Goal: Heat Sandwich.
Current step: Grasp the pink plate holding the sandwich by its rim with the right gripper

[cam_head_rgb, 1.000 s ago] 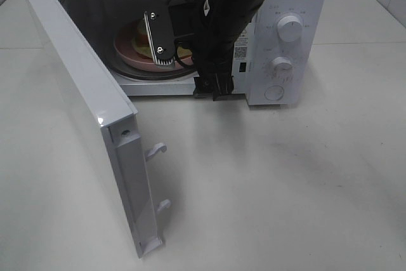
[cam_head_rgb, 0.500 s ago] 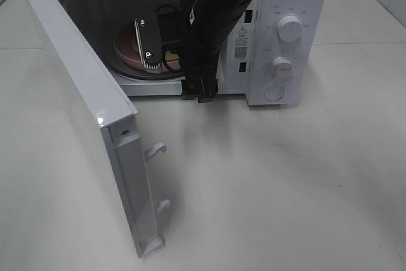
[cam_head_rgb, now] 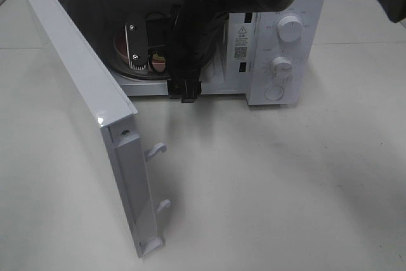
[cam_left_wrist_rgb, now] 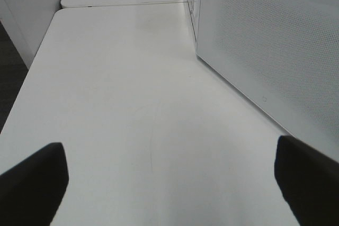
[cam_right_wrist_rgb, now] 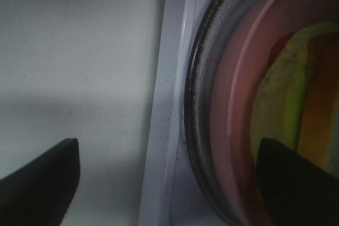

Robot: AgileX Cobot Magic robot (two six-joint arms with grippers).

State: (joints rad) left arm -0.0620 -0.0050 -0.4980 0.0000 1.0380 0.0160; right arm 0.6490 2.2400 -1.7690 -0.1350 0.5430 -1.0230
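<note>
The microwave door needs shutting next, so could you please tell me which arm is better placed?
Probably left: its open pincer sits beside the door, while the right pincer is in front of the microwave's opening.

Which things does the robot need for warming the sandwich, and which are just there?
Needed: sandwich, pink plate, microwave, its open door, right pincer.
Just there: table, idle left pincer.

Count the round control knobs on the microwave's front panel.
2. The upper knob is near the panel's top; the lower knob sits below it. Under them is a round button, not counted. The arm hides none of the knobs.
</note>
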